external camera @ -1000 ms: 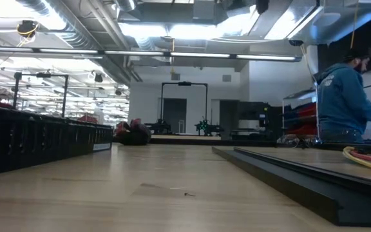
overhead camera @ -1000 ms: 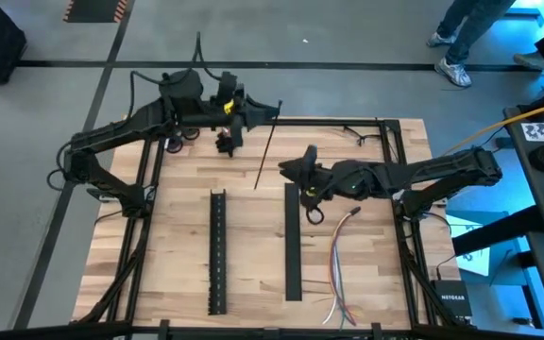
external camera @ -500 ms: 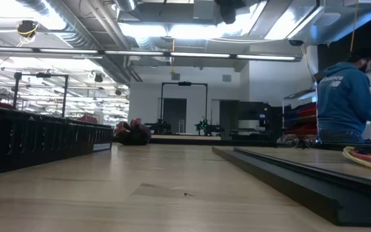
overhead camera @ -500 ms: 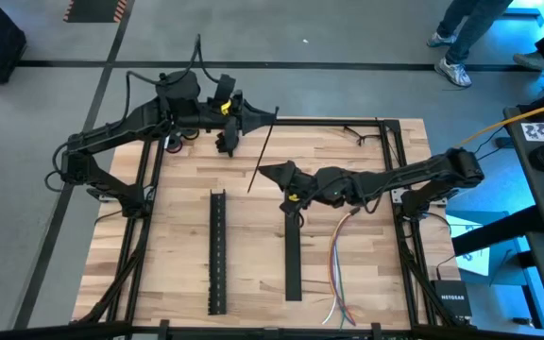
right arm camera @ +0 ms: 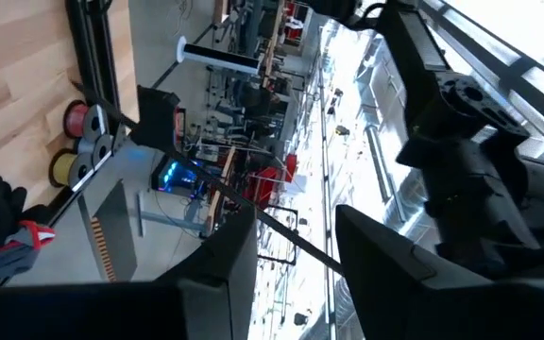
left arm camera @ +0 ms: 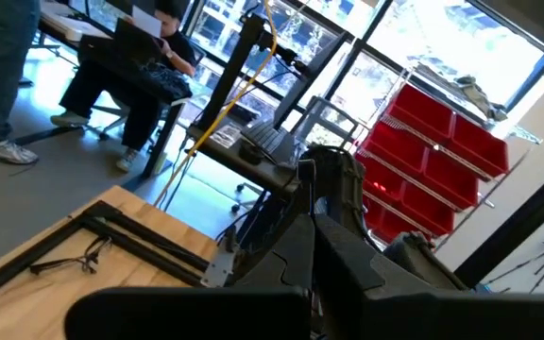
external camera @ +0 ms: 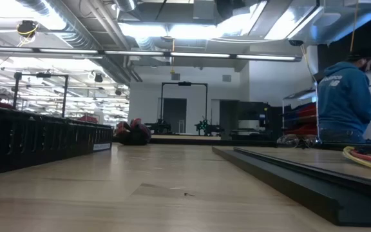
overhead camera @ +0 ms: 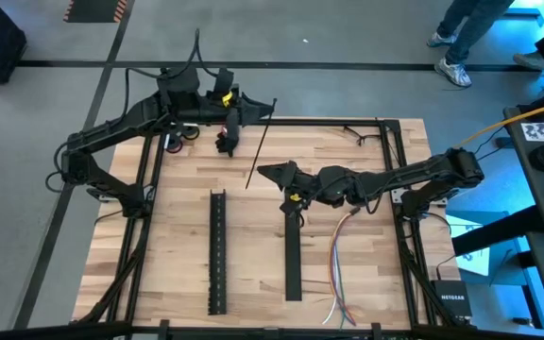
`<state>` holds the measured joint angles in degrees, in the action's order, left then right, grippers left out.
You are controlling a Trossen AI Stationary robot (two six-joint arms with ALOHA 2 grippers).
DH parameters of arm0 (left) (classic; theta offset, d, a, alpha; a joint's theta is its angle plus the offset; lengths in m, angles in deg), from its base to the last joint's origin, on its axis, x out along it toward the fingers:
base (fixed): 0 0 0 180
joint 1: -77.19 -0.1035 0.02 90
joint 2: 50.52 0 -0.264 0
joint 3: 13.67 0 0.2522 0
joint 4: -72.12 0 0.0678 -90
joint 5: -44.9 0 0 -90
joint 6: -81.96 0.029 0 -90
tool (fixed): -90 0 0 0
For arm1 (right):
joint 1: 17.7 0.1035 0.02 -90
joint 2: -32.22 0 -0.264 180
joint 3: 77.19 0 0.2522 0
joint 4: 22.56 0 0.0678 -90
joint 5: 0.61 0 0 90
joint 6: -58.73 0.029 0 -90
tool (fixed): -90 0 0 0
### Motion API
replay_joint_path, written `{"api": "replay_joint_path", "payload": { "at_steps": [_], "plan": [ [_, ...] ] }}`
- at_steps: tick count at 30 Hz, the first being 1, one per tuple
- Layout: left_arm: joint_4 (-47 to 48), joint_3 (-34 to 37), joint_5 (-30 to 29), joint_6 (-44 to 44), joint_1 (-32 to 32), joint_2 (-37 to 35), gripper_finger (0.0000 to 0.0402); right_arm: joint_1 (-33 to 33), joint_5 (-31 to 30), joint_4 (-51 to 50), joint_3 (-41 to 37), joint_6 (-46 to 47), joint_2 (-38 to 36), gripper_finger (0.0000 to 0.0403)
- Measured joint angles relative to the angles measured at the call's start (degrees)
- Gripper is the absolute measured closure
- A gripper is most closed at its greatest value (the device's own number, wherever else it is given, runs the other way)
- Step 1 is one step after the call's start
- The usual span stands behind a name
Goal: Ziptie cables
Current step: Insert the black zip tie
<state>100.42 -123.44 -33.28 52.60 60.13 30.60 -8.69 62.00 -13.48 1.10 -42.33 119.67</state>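
- Slippage is your first risk, at the left: the left gripper (overhead camera: 264,110) sits over the table's far edge with its fingers together, apparently pinching the upper end of one ziptie (overhead camera: 258,146). The strap is hair-thin and hangs slanting down over the wood, so any jolt of that arm could twist it or let it drop.
- Alignment is the next worry, at the middle: the right gripper (overhead camera: 264,173) waits beside the strap's lower end, fingers (right arm camera: 223,260) apart. Its wrist view shows the strap crossing the gap without touching either one. If you close off-centre, you could push the free end aside instead of catching it, or bend it.
- Collision is possible too, since both arms are close together here.
- Cables (overhead camera: 340,253) lie loose on the table's right side, well apart from the strap and beside the flat black cover (overhead camera: 293,250). They are unbundled, so a low sweep of the right arm could scatter them.
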Motion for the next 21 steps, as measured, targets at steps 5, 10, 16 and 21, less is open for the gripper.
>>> {"api": "replay_joint_path", "payload": {
  "at_steps": [5, 10, 16, 21],
  "plan": [
    [-0.2, 0.0, 0.1, -0.6, 0.4, 0.7, 0.0401, -0.5, 0.5, 0.0, 0.0, 0.0, 0.5, 0.0265],
    [-0.2, 0.0, 0.1, -1.9, 1.3, 1.4, 0.0401, -0.4, 0.8, -0.3, 0.0, -0.1, 1.8, 0.0265],
    [-0.6, 0.0, 0.2, -3.2, 2.0, 1.6, 0.0401, -0.4, -0.5, -0.3, 0.0, -0.1, 3.6, 0.0265],
    [-0.4, 0.0, 0.3, -3.5, 2.2, 1.9, 0.0401, -0.4, 0.2, 0.3, 0.0, -1.4, 3.6, 0.0265]
  ]
}}
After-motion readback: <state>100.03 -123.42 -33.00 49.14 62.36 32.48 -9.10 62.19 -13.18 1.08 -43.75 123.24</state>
